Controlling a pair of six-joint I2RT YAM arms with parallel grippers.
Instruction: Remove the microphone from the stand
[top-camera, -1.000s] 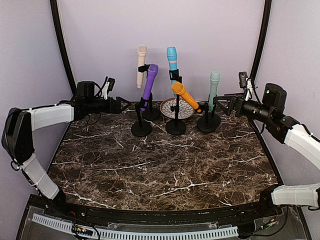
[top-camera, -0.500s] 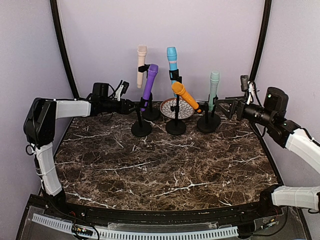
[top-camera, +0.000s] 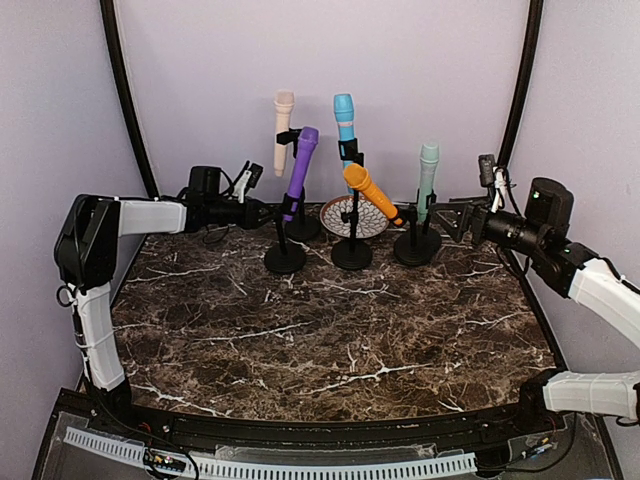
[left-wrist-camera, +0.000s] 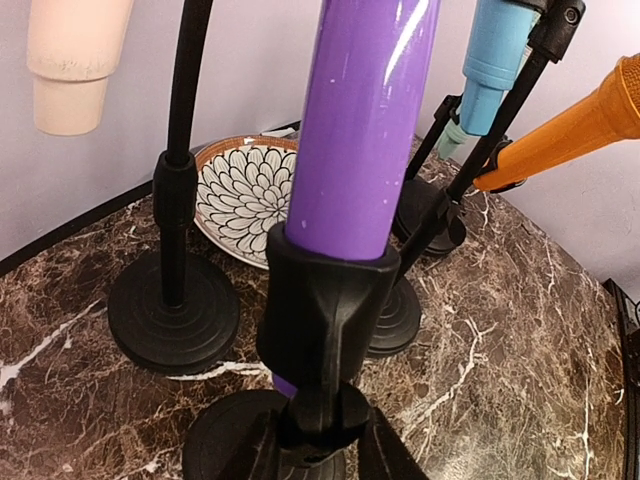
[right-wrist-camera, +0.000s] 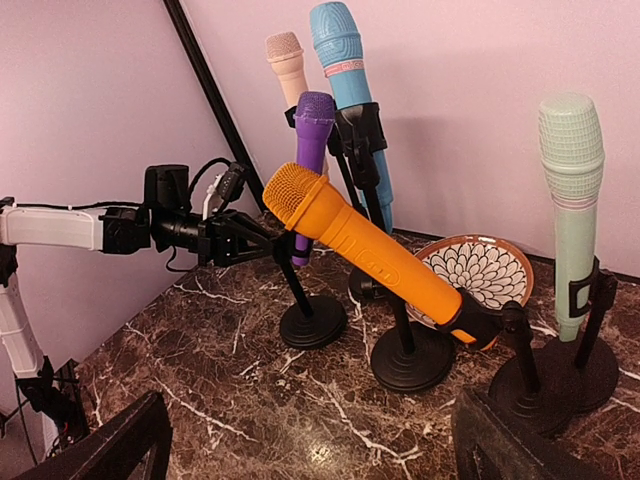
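A purple microphone (top-camera: 299, 165) leans in the clip of a black stand (top-camera: 285, 258) at the back left of the marble table. My left gripper (top-camera: 272, 213) reaches in from the left. In the left wrist view the purple microphone (left-wrist-camera: 360, 120) rises out of the black clip (left-wrist-camera: 325, 310), and my left gripper (left-wrist-camera: 318, 440) has its fingers pressed on either side of the stand's joint just below that clip. My right gripper (top-camera: 447, 215) hovers open at the back right, beside the mint-green microphone (top-camera: 427, 180), holding nothing; the right wrist view shows its fingertips (right-wrist-camera: 130, 440) wide apart.
Other microphones stand in black stands close by: beige (top-camera: 284, 130), blue (top-camera: 345, 125), orange (top-camera: 372, 193) tilted low. A patterned bowl (top-camera: 362, 215) sits among the stand bases. The lavender back wall is just behind them.
My left arm has stretched to the right, up to the purple microphone's stand, and its jaws have closed onto the joint. The right gripper has stayed in place, still open.
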